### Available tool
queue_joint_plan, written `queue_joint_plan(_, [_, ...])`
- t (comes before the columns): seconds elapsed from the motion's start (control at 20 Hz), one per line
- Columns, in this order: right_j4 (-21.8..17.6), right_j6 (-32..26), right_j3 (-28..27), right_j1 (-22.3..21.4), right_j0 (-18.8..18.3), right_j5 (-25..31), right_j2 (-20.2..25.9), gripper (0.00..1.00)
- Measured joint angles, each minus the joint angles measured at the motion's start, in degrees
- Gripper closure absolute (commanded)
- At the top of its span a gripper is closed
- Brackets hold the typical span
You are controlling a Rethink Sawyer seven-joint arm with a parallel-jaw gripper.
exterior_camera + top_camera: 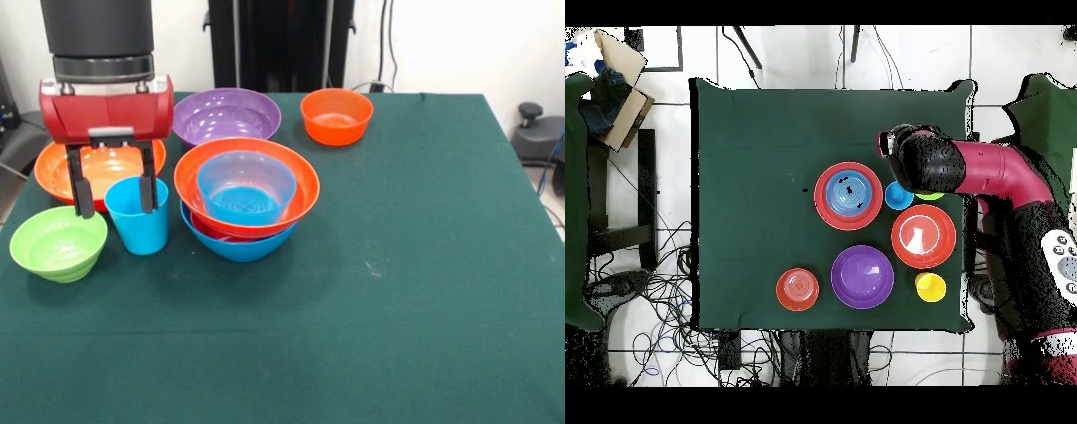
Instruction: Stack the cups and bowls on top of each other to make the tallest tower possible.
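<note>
My gripper (116, 208) hangs open at the table's left. One finger (150, 187) overlaps the mouth of the sky blue cup (139, 221), the other finger (82, 190) stands left of the cup. The cup stands upright on the cloth, also visible in the overhead view (898, 195) beside the tower. The tower (246, 199) is a nested pile: a large blue bowl (237, 247) at the bottom, a magenta sliver, a large orange bowl (296, 190), and a medium blue bowl (245, 187) on top. The yellow cup (930, 287) stands near the table's edge.
A lime green bowl (58, 243) sits left of the blue cup and a large orange bowl (53, 168) lies behind the gripper. A purple bowl (227, 115) and a small orange bowl (336, 116) stand at the back. The arm (985, 175) covers part of the green bowl from above.
</note>
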Motion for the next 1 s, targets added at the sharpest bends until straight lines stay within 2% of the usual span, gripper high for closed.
queue_joint_plan(0.7, [-0.3,0.0,-2.1,4.9,0.7,-0.8,-1.1,0.0])
queue_joint_plan(1.0, [1.7,0.0,-0.9,3.8,-2.4,-0.8,0.6,0.0])
